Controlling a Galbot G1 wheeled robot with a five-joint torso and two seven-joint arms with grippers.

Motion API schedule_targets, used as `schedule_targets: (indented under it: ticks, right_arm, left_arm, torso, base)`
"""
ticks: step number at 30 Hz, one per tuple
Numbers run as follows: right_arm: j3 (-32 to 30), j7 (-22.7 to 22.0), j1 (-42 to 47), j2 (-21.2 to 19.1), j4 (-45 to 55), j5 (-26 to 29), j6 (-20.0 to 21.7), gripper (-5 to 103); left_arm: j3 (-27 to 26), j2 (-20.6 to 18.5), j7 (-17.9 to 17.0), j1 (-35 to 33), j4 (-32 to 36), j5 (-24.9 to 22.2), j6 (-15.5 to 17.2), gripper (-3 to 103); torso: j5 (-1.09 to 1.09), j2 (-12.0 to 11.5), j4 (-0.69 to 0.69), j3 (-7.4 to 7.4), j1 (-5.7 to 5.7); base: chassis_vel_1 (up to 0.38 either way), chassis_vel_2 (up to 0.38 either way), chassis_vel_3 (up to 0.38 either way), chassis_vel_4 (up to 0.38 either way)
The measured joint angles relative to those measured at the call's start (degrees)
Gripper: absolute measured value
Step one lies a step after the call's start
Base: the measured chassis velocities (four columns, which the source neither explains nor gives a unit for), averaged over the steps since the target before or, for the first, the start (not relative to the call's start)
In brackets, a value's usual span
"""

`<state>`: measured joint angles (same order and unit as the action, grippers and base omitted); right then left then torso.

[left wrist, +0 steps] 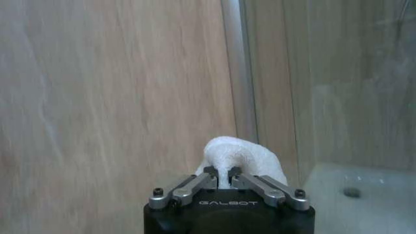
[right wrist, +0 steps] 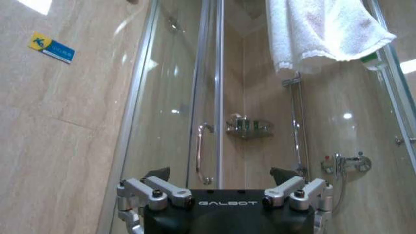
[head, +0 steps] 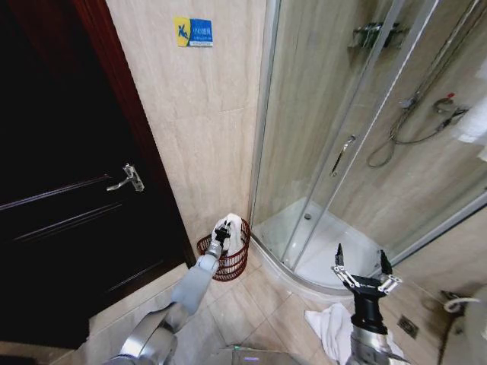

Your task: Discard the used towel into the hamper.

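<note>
Left pincer (head: 221,229) is pinched tight on the white towel (head: 233,230), right above the hamper (head: 226,261) tucked against the wall beside the shower. Risk here: let go off-centre and the cloth drapes over the rim and slides onto the floor. Right pincer (head: 361,265) waits, spread wide, holding nothing.

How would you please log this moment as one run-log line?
left gripper: shut on towel, over hamper | right gripper: open, idle by shower | towel not released
</note>
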<state>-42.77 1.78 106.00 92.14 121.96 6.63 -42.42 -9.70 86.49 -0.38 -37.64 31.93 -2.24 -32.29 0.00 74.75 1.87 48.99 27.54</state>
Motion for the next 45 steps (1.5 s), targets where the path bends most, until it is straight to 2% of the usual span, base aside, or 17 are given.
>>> schedule_targets:
  ticks: [11,18,20,21,24,27,35,45]
  right_arm:
    - [-0.16,1.01,0.07,0.0,-0.23,1.59,-1.53,100]
    - [0.67,2.15,-1.7,0.0,0.99,3.13,-1.61,100]
    - [1.57,2.74,-2.71,0.0,0.98,3.56,-1.55,100]
    - [1.57,2.74,-2.71,0.0,0.98,3.56,-1.55,100]
    - [1.66,3.73,-3.3,0.0,0.13,3.83,-2.56,100]
    - [2.06,3.95,-2.96,0.0,-0.59,4.09,-3.73,100]
    - [2.77,6.79,-2.41,0.0,-0.96,3.7,-4.58,100]
    - [2.13,7.15,-1.51,0.0,3.34,2.38,-1.34,100]
  left_arm:
    - [0.47,1.5,1.44,1.91,-8.11,0.35,0.02,7]
    - [6.53,0.79,1.51,2.18,-11.87,-0.89,0.95,7]
    - [10.46,-0.59,1.61,1.9,-12.5,-1.92,0.92,7]
    - [10.46,-0.59,1.61,1.9,-12.5,-1.92,0.92,7]
    - [14.97,-3.35,1.66,2.31,-13.61,-3.56,0.84,7]
    - [16.44,-4.47,1.65,2.77,-14.15,-4.02,0.91,7]
    - [14.44,-2.96,1.66,3.25,-14.1,-3.97,1.77,7]
    - [8.82,1.68,1.0,1.51,-12.37,-1.76,3.11,7]
  torso:
    - [0.0,0.0,0.0,0.0,0.0]
    - [-0.02,0.0,-0.01,0.0,0.0]
    - [-0.03,0.0,0.0,0.0,0.0]
    - [-0.03,0.0,0.0,0.0,0.0]
    - [0.01,0.0,0.02,0.0,0.0]
    - [0.0,0.0,0.02,0.0,0.0]
    - [-0.01,0.0,0.0,0.0,0.0]
    - [0.0,0.0,0.0,0.0,0.0]
  base:
    - [0.0,0.0,0.0,0.0]
    - [0.0,0.0,0.0,0.0]
    - [0.0,0.0,0.0,0.0]
    - [0.0,0.0,0.0,0.0]
    - [0.0,0.0,0.0,0.0]
    - [0.0,0.0,0.0,0.0]
    - [0.0,0.0,0.0,0.0]
    - [0.0,0.0,0.0,0.0]
